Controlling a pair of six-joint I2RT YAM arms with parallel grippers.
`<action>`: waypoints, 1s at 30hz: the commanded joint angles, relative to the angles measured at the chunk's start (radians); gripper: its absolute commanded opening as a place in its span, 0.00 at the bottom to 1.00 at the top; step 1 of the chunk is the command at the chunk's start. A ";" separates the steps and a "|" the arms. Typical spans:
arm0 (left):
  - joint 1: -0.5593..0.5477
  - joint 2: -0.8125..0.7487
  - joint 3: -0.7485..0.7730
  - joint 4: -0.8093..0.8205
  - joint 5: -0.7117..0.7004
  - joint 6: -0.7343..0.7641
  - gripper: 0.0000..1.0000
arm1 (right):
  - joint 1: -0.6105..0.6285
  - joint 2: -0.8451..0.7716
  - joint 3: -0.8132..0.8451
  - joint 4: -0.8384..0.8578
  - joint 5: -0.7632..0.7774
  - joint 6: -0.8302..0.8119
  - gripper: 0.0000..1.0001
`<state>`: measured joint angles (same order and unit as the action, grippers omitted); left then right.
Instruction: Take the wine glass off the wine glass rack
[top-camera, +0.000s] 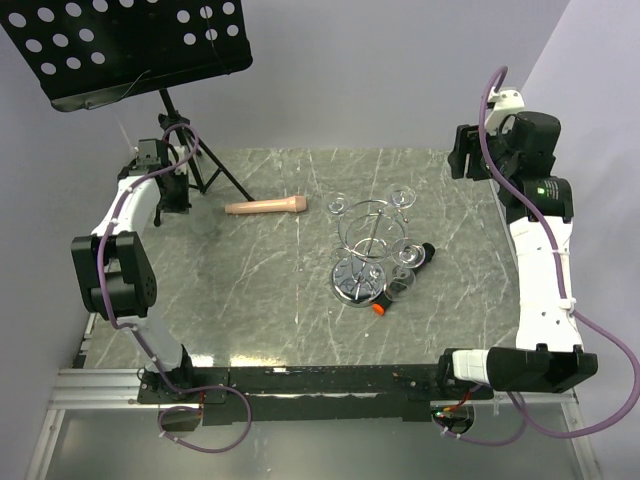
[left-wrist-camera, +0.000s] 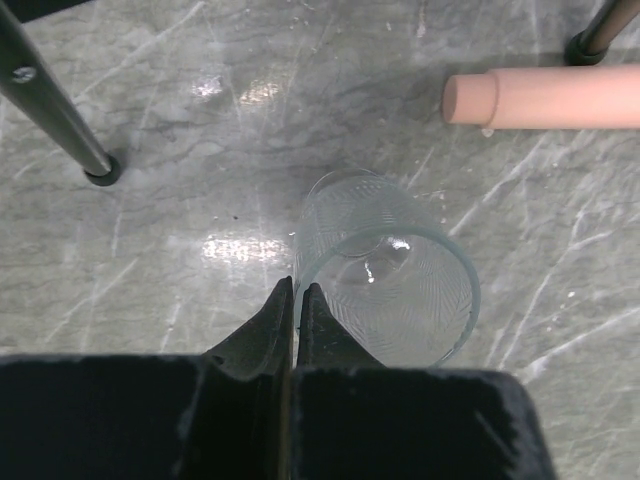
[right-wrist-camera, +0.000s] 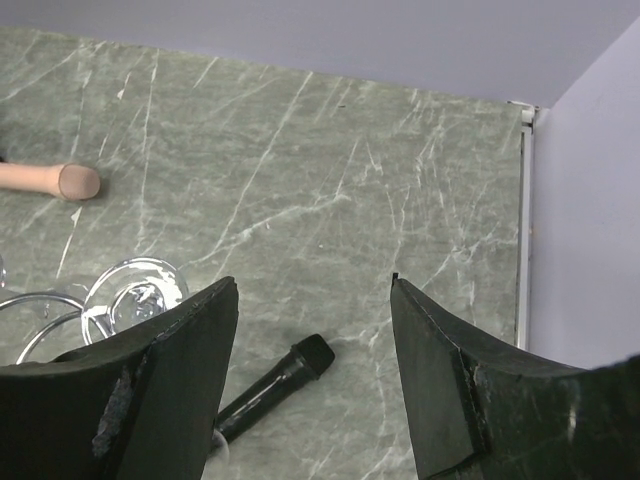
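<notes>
Green-veined marble desk (top-camera: 250, 300) under lilac walls; black music stand (top-camera: 130, 40) at the far left corner. Noted near the desk centre: wine glass rack (top-camera: 368, 250), upright, with several glasses hung foot-up on its wire arms.

Right gripper (top-camera: 468, 152) raised at the far right edge, jaws apart, nothing between them. From its wrist view (right-wrist-camera: 312, 290), looks down on bare desk, with a wine glass (right-wrist-camera: 135, 295) and a little rack wire at the lower left. Well apart from the rack, above it and to its right.

Left gripper (left-wrist-camera: 297, 292) at the far left, jaws together on the rim of a clear patterned glass (left-wrist-camera: 390, 280) on the desk. Stem or no stem: cannot tell.

Judged stage: approach, no glass on the rack gripped yet. Next move calls for:
- bringing the right gripper down and left to the nearest hung wine glass (top-camera: 403, 197);
- closing on bowl or stem below the wire arm;
- sliding it outward along that arm, not lifting straight up.

Also present: pink cylinder (top-camera: 266, 206) and a black handle-shaped object (top-camera: 420, 253) beside the rack.
</notes>
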<state>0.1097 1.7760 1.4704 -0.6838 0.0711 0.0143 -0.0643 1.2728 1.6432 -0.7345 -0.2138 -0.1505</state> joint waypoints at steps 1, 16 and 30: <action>-0.005 -0.012 0.034 0.044 0.050 -0.047 0.09 | -0.006 0.017 0.055 0.023 -0.027 0.015 0.69; -0.005 -0.141 -0.054 0.063 -0.014 -0.097 0.64 | -0.005 0.037 0.061 0.023 -0.050 0.022 0.70; -0.088 -0.673 -0.439 0.176 0.467 -0.071 0.68 | -0.005 -0.019 0.021 -0.055 -0.280 -0.069 0.77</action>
<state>0.0837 1.2163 1.0752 -0.5800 0.2665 -0.1078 -0.0654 1.3098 1.6550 -0.7441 -0.3202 -0.1558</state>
